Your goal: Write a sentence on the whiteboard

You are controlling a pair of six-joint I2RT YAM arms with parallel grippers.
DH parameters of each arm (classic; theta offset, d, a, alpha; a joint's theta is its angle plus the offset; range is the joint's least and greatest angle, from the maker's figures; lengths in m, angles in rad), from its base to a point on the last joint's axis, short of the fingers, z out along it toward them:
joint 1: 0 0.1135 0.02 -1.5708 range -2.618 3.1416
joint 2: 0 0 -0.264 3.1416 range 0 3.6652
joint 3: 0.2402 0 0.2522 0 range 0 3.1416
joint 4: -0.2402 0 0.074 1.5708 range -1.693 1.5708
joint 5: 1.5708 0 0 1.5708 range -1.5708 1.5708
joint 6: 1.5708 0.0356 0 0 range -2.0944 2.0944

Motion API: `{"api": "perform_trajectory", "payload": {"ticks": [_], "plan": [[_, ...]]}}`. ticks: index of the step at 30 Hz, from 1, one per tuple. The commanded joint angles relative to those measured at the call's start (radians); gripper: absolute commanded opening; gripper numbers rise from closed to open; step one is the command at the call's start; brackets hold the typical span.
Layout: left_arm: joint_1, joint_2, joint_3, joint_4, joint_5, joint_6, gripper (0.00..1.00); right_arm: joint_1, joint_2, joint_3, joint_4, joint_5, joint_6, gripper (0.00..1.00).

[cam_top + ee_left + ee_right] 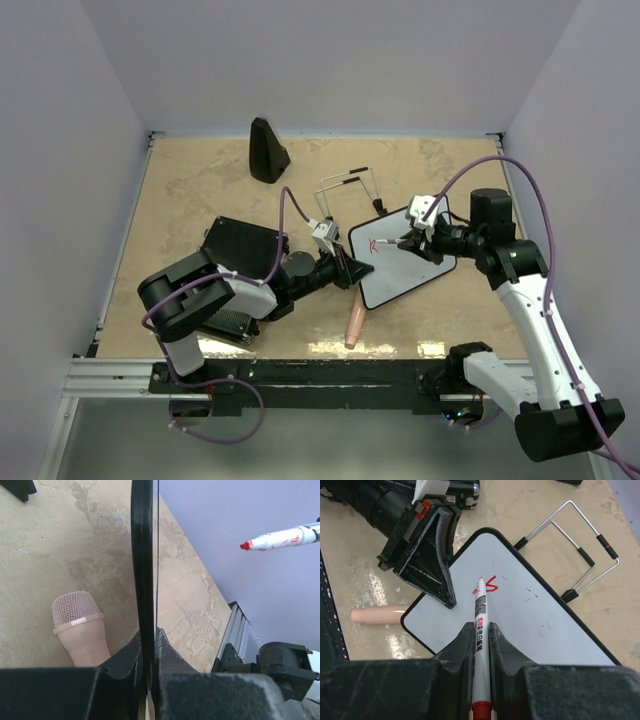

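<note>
a small whiteboard (400, 258) with a thin black frame sits right of the table's middle, nearer the right edge. one short red mark (491, 584) is on its face. the left gripper (352, 272) is clamped tight on the board's near-left edge, steadying it. the right gripper (480, 645) pinches a red marker (479, 615) between narrow fingers, with the tip just beside the mark. in the left wrist view the tip looks lifted off the surface. the writing seems barely begun. the next move likely calls for lowering the tip until it touches, then drawing a stroke beside the first. a wire stand (350, 185) lies just beyond the board's far edge. a pink microphone (355, 322) lies near the table's front edge, and a black flat case (240, 250) sits toward the left.
</note>
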Motion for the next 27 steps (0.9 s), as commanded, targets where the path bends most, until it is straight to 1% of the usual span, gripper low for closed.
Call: {"api": "perform_trajectory", "payload": {"ticks": [1, 5, 9, 16, 27], "plan": [[-0.028, -0.005, 0.016, 0.057, -0.019, 0.066, 0.00, 0.000, -0.028, -0.020, 0.012, -0.012, 0.023, 0.00], [-0.042, -0.013, 0.018, 0.032, -0.038, 0.082, 0.00, -0.007, -0.048, -0.040, 0.025, -0.015, 0.033, 0.00], [-0.048, -0.024, 0.016, 0.023, -0.044, 0.089, 0.00, -0.023, -0.042, -0.023, -0.011, -0.009, 0.000, 0.00], [-0.049, -0.016, 0.001, 0.057, -0.041, 0.069, 0.00, -0.055, -0.037, -0.017, -0.054, -0.020, -0.044, 0.00], [-0.051, -0.009, 0.002, 0.063, -0.039, 0.056, 0.00, -0.067, -0.025, -0.024, -0.009, -0.047, -0.017, 0.00]]}}
